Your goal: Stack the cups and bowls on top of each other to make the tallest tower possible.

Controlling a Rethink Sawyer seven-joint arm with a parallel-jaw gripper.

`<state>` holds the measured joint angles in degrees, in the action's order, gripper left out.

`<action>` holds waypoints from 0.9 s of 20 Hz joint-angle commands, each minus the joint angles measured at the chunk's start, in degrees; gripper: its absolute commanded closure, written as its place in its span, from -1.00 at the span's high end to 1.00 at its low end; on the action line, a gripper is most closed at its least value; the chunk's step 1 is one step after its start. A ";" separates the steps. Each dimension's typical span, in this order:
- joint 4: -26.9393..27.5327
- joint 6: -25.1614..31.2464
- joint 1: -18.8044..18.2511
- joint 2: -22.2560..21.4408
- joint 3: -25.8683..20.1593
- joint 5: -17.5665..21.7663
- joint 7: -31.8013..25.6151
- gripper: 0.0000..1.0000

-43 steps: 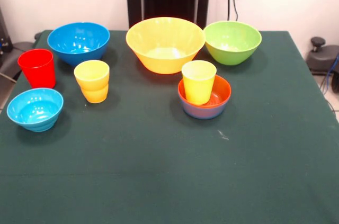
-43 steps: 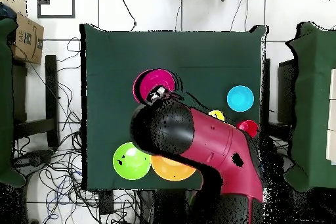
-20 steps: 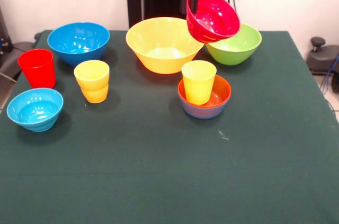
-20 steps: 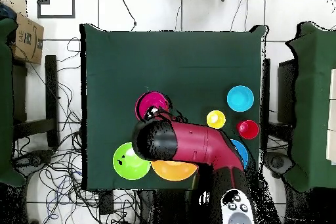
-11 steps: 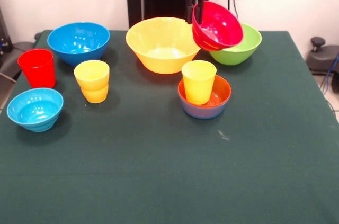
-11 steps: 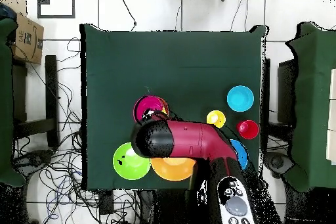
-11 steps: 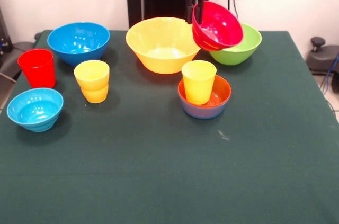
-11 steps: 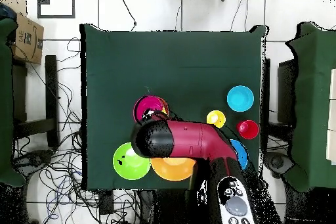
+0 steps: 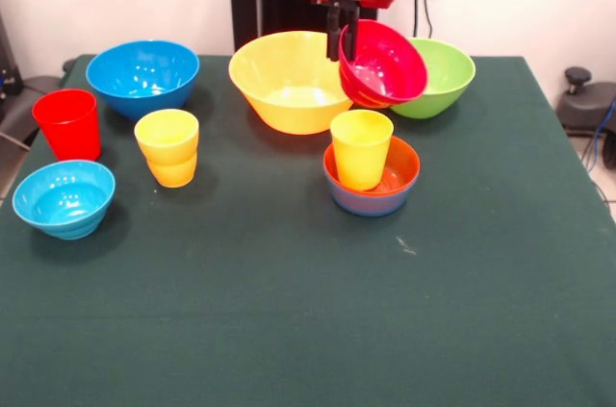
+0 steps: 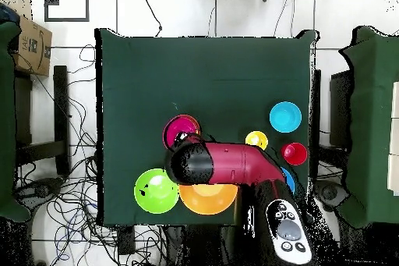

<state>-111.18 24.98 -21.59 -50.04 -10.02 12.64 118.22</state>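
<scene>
My gripper (image 9: 343, 49) is shut on the left rim of a crimson bowl (image 9: 387, 66), which hangs tilted in the air between the large yellow-orange bowl (image 9: 296, 82) and the lime green bowl (image 9: 441, 72). Just in front of it, a yellow cup (image 9: 361, 147) stands in an orange-red bowl (image 9: 402, 168) nested in a blue one. A yellow cup stacked on an orange cup (image 9: 167, 147), a red cup (image 9: 67, 123), a light-blue bowl (image 9: 64, 197) and a medium blue bowl (image 9: 142, 75) sit at the left. In the overhead view the arm (image 10: 230, 163) covers the gripper; the crimson bowl (image 10: 179, 129) shows beside it.
The green cloth table (image 9: 308, 311) has open cloth across its near half in the front view. Cables and a cardboard box (image 10: 30, 44) lie on the floor around the table. A dark chair base (image 9: 587, 99) stands off the right edge.
The crimson bowl has come down from the top of the picture and drifted slightly left, lower now between the large yellow-orange and green bowls. The other cups and bowls have not moved.
</scene>
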 commanded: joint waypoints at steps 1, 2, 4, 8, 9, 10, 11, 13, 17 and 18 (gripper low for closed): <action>0.57 -2.89 -2.47 2.75 -6.24 5.88 -5.50 -1.00; 0.54 -2.85 -2.83 2.76 -6.47 6.14 -5.49 -1.00; 0.35 -2.87 -2.77 2.60 -6.71 6.62 -4.83 -1.00; 0.61 -3.60 -1.53 3.15 -6.36 7.39 -2.97 -1.00; 0.77 -3.88 -1.27 3.49 -6.28 7.56 -2.57 -1.00; 0.82 -4.19 -1.04 3.75 -6.19 7.67 -2.16 -1.00; 1.08 -4.19 -0.78 3.98 -6.09 7.71 -1.88 -1.00; 1.48 -4.47 -0.33 4.45 -5.82 7.98 -1.33 -1.00; 1.97 -5.40 0.35 5.49 -5.45 8.25 -0.42 -1.00; 1.89 -5.34 0.58 5.35 -5.44 7.95 -0.19 -1.00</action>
<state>-111.17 23.92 -23.26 -46.87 -11.65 16.60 118.22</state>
